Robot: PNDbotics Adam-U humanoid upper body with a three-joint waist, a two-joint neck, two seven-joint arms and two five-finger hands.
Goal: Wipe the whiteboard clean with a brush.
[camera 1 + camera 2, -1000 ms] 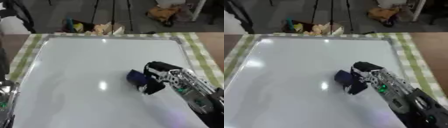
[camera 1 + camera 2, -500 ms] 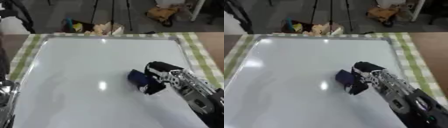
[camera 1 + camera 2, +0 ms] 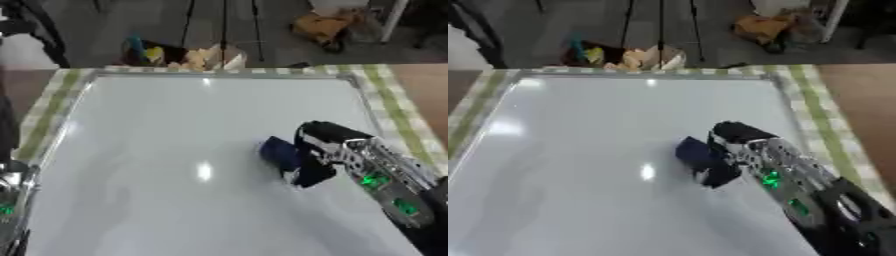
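Note:
A large whiteboard (image 3: 175,150) with a silver frame fills most of both views, its surface white with glare spots and no marks that I can make out. My right hand (image 3: 319,150) comes in from the lower right and lies on the board right of centre, its fingers curled round a dark blue brush (image 3: 278,150) that rests on the board. My left arm (image 3: 10,205) shows as a metal part at the lower left edge; its hand is held up at the upper left edge.
The board lies on a green and white checked cloth (image 3: 398,107). Beyond the far edge is a floor with tripod legs (image 3: 223,30), a pile of coloured things (image 3: 184,55) and an orange object (image 3: 319,27).
My right hand and the brush have stayed almost in the same place, shifting at most slightly.

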